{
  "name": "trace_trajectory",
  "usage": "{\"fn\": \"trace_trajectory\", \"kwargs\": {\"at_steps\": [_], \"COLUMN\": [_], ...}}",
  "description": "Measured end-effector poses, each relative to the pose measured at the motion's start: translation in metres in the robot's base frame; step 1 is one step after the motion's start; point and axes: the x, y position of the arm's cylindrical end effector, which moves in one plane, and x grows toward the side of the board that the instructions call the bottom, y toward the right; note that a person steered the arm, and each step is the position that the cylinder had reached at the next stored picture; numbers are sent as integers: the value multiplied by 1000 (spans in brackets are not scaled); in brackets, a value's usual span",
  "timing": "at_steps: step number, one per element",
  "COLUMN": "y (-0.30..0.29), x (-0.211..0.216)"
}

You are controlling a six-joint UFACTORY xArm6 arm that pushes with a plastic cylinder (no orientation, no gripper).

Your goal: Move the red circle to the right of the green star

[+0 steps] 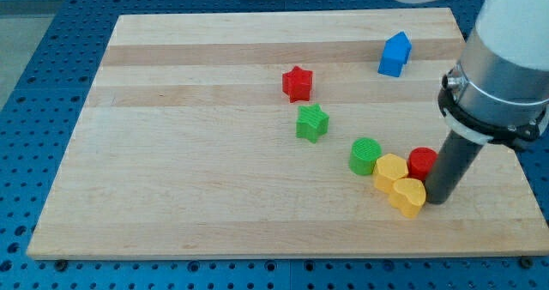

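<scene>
The red circle (421,162) sits at the view's lower right, partly hidden behind my rod. The green star (312,123) lies near the board's middle, well to the left of it. My tip (437,201) rests on the board just right of the red circle and touches or nearly touches it, right beside the yellow heart (408,196). A yellow hexagon (391,170) sits against the red circle's left side, and a green circle (365,155) is left of that.
A red star (298,83) lies above the green star. A blue house-shaped block (395,53) stands at the upper right. The wooden board (171,153) ends close to my rod on the right, with blue perforated table around it.
</scene>
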Motion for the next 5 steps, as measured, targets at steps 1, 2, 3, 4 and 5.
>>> {"fn": "trace_trajectory", "kwargs": {"at_steps": [1,2,3,4,5], "y": [0,0,-1,-6,-23], "x": [-12,-26,-47,-62,-70]}}
